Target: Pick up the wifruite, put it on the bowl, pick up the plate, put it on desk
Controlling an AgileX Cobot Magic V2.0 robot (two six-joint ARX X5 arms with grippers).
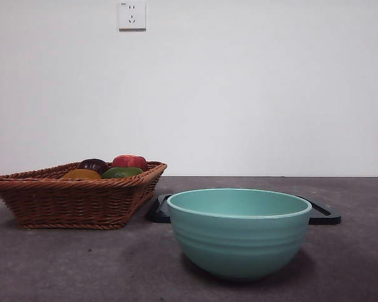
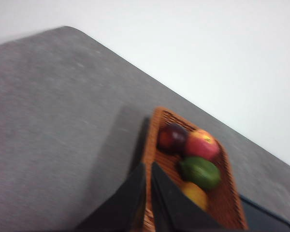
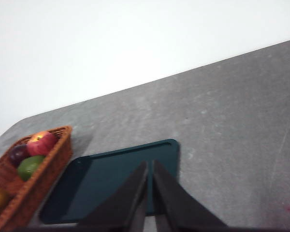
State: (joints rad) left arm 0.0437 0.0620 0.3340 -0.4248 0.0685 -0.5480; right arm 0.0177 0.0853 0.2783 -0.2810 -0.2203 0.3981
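The teal-green bowl (image 1: 239, 236) stands empty at the front of the dark grey desk (image 1: 63, 264). A dark flat plate (image 1: 321, 216) lies just behind it and also shows in the right wrist view (image 3: 101, 183). A brown wicker basket (image 1: 69, 201) on the left holds a green fruit (image 1: 121, 172), a red one (image 1: 130, 162), a dark purple one (image 1: 93, 165) and a yellow one (image 1: 82, 174). My left gripper (image 2: 148, 166) is shut and empty, raised in front of the basket. My right gripper (image 3: 150, 164) is shut and empty, raised in front of the plate. Neither gripper shows in the front view.
A white wall with a socket (image 1: 131, 15) closes off the back of the desk. The desk's rounded far corner (image 2: 67, 30) shows in the left wrist view. Bare tabletop (image 3: 241, 125) lies to the right of the plate.
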